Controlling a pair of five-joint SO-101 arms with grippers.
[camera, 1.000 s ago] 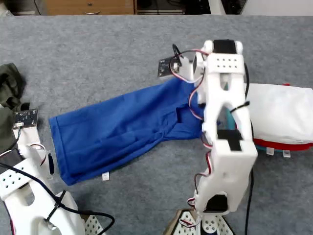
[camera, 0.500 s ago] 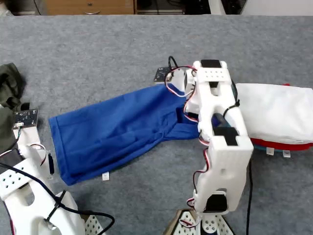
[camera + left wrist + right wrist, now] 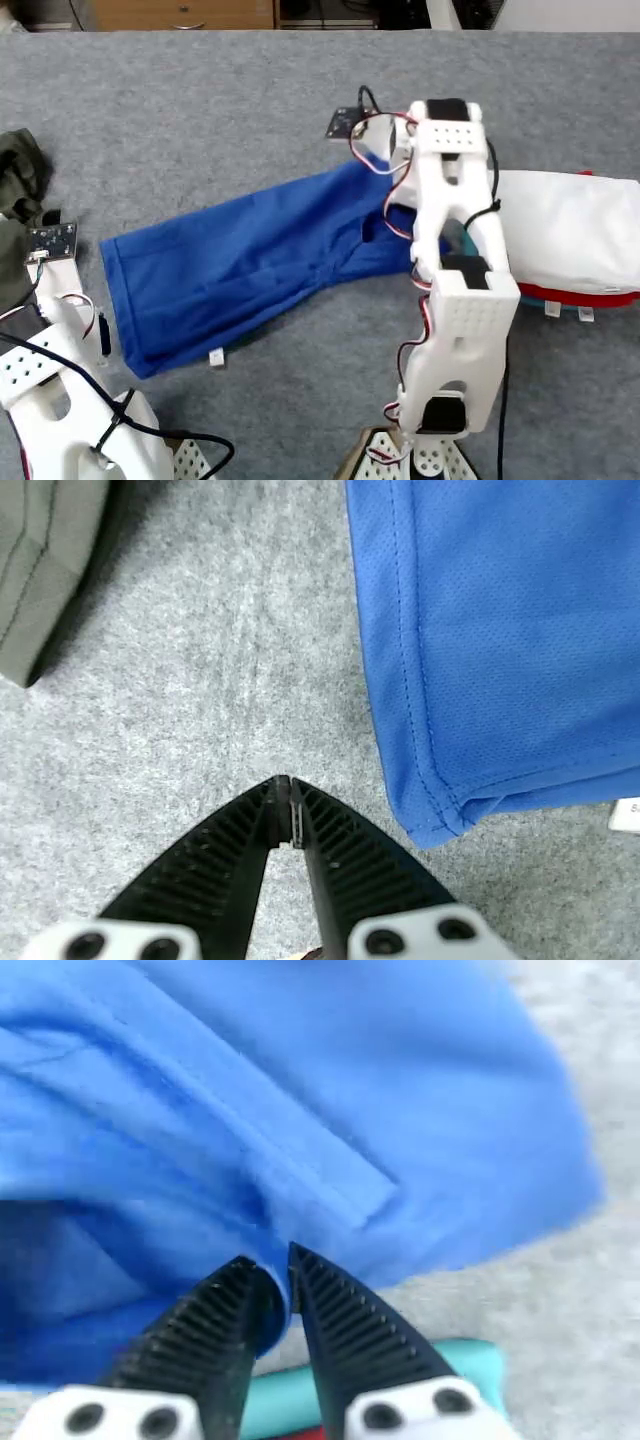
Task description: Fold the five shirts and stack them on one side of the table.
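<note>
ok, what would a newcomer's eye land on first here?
The blue shirt lying slantwise across the middle of the grey table, with the right gripper low over its end nearest the stack of folded shirts, white on top, at the table's right edge. The left gripper, fingers shut, sits by the shirt's other end.

Grey, felt-like table [image 3: 200, 90]. Across the middle, blue shirt [image 3: 240, 260] laid flat on a slant, hem end toward the near left, with a small white tag [image 3: 215, 360] at its near corner. At the right edge, stack of folded shirts [image 3: 570, 240]: white on top, red and teal edges showing beneath. At the left edge, crumpled olive garment [image 3: 18, 180], apart from the blue shirt.
</note>
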